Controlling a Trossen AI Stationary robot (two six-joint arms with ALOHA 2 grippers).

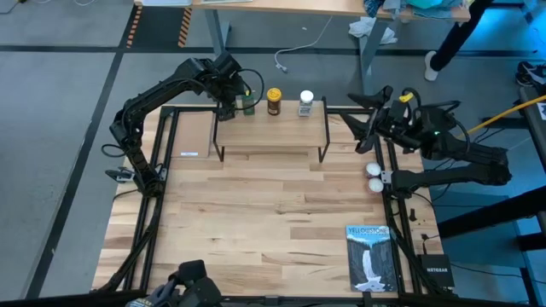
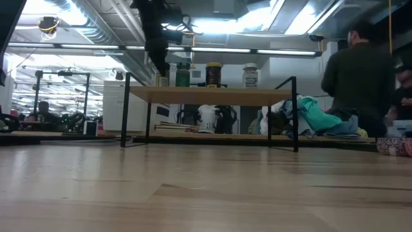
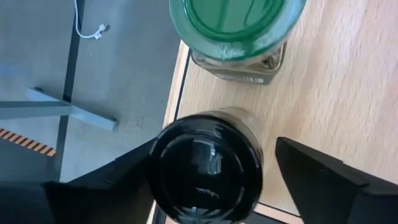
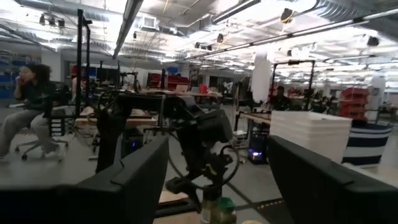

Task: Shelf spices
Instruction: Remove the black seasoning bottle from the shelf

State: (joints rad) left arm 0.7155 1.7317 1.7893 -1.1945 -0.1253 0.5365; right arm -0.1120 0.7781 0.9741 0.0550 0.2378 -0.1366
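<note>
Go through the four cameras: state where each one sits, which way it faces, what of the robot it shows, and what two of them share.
High view: overhead, slanting down toward the shelf; both arms, shelf holding the jars.
Low view: tabletop height, level across to the shelf; the left arm drops in above.
Left wrist view: on the left arm, looking down; left gripper open around the dark-lidded jar, green jar beside.
Right wrist view: on the right arm, level toward the left arm; right gripper open, empty.
Shared: high and left wrist views both show the green jar.
</note>
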